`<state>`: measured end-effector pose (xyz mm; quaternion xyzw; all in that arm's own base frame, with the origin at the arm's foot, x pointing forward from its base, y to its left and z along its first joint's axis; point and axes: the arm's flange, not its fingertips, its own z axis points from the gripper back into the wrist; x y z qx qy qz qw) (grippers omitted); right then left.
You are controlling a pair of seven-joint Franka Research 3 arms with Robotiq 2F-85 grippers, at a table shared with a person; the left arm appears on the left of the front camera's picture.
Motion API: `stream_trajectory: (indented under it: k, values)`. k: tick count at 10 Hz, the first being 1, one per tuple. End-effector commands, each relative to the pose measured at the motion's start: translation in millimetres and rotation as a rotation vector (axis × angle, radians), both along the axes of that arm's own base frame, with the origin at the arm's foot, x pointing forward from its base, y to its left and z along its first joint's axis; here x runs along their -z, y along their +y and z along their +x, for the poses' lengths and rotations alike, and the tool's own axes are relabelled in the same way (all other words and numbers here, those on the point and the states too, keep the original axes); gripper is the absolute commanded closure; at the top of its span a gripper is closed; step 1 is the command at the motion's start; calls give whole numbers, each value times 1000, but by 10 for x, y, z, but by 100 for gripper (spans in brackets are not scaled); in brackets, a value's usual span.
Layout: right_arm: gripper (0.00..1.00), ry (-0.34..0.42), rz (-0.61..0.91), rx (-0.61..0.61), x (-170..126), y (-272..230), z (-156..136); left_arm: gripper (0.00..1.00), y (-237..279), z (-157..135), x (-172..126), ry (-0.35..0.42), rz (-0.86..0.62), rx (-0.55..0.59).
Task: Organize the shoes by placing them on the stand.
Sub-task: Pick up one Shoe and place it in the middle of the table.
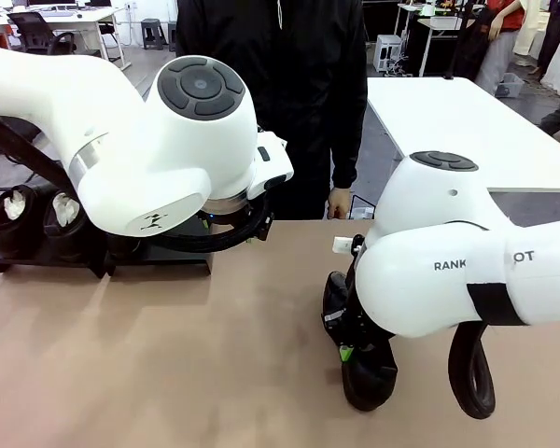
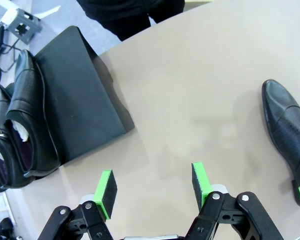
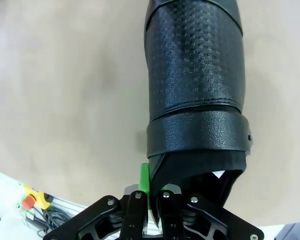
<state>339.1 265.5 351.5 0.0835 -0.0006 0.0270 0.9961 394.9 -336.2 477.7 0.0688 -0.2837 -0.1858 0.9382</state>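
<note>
- Letters "RANK" and "OT" read on the white right arm, partly cut off.
- Right pincer is clamped on the heel edge of a glossy black textured leather shoe resting on the tan table.
- Left pincer hangs spread and empty above the table.
- Three black shoes sit on the low black sloped stand at nine o'clock.
</note>
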Motion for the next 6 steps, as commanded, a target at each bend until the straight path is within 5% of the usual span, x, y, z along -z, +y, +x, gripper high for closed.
stream_trajectory:
  k: [1, 4, 6]
  values:
    - [59, -11, 34, 4, -32, -2, 26, 21, -14, 3, 19, -30, -2, -14]
    - [3, -6, 86, 43, -211, -96, 14, 21, -14, 3, 19, -30, -2, -14]
    - [0, 30, 167, 70, -473, -209, -55, 21, -14, 3, 19, -30, -2, -14]
